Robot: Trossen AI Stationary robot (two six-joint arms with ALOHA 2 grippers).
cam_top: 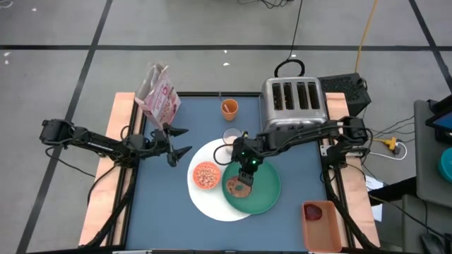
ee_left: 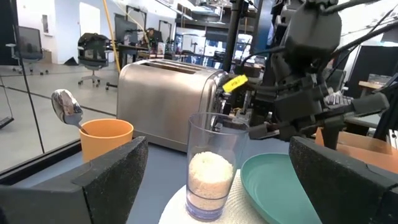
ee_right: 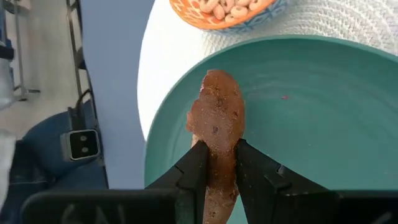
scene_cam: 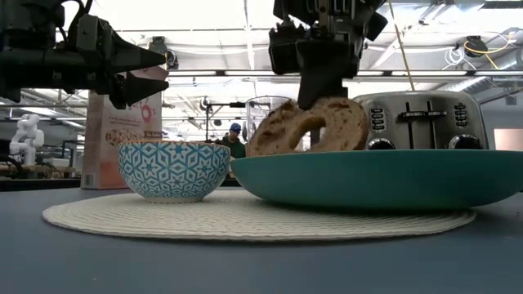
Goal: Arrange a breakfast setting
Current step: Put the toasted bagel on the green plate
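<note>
The right gripper (ee_right: 216, 163), clamped on the brown bagel (ee_right: 216, 124), holds it on edge over the green round plate (ee_right: 323, 124). Next, likely lowering and releasing. The left gripper (cam_top: 178, 141) waits, fingers apart.

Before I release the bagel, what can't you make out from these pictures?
- Whether the bagel touches the green plate: the plate's rim hides its bottom edge in the low view, and the right claw covers it from above.
- The glass: in the high view the right arm hides most of it.
- The spoon handle: hidden inside the orange cup.
- The red thing in the tray: too small to identify.
</note>
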